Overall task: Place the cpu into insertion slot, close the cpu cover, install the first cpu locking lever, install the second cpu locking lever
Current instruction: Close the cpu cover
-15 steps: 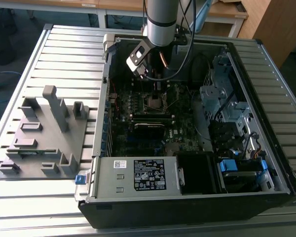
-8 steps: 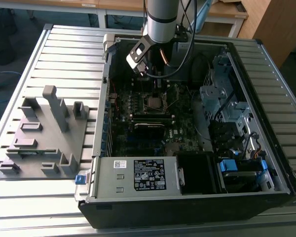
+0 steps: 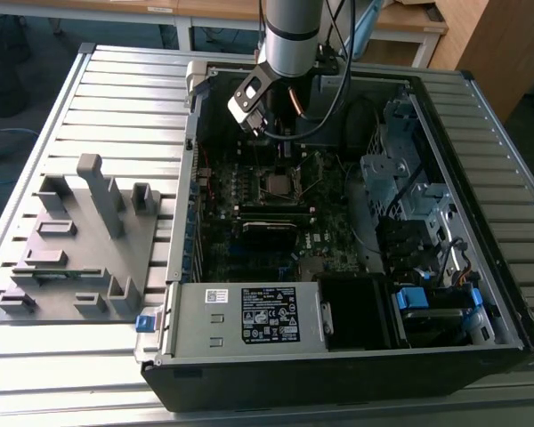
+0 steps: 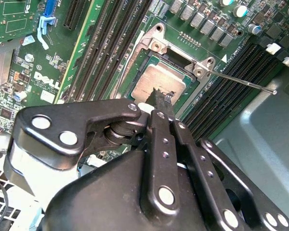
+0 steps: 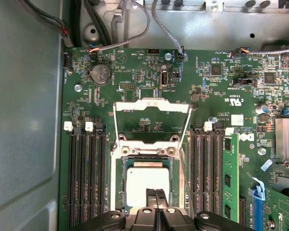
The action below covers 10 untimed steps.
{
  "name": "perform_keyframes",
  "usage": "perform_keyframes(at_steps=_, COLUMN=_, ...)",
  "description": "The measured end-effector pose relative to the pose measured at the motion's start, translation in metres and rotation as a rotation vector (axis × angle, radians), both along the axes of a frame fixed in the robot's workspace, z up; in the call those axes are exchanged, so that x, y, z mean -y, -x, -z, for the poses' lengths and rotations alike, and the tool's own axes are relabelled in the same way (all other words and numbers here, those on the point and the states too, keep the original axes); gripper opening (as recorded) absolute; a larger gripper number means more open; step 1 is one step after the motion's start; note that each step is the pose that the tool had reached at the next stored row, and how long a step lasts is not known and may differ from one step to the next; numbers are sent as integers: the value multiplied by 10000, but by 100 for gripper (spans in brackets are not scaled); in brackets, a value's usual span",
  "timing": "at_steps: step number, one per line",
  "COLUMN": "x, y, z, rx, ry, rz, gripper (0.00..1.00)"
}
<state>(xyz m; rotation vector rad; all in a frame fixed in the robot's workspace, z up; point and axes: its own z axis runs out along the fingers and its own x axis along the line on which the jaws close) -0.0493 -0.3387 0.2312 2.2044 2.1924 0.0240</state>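
The slatted metal tabletop (image 3: pixel 116 89) stood before wooden furniture (image 3: pixel 498 44). The cpu (image 5: pixel 147 179) lay in the insertion slot (image 5: pixel 119 178), cpu cover (image 5: pixel 151 103) flipped open toward the coin cell (image 5: pixel 100 73). The end effector (image 5: pixel 156 192) hung over it, fingertips together.

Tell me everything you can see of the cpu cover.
The cpu cover is a thin silvery metal square frame with a large window; green board shows through it. It is open, swung back from the insertion slot on its hinged edge, clear of the cpu. Nothing else touches it; the gripper is over the cpu, apart from it.
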Motion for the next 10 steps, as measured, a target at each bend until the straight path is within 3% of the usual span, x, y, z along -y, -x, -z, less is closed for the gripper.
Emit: perform_keyframes(at_steps=10, x=0, y=6, z=-36, rx=0, ry=1, rz=1, gripper=10)
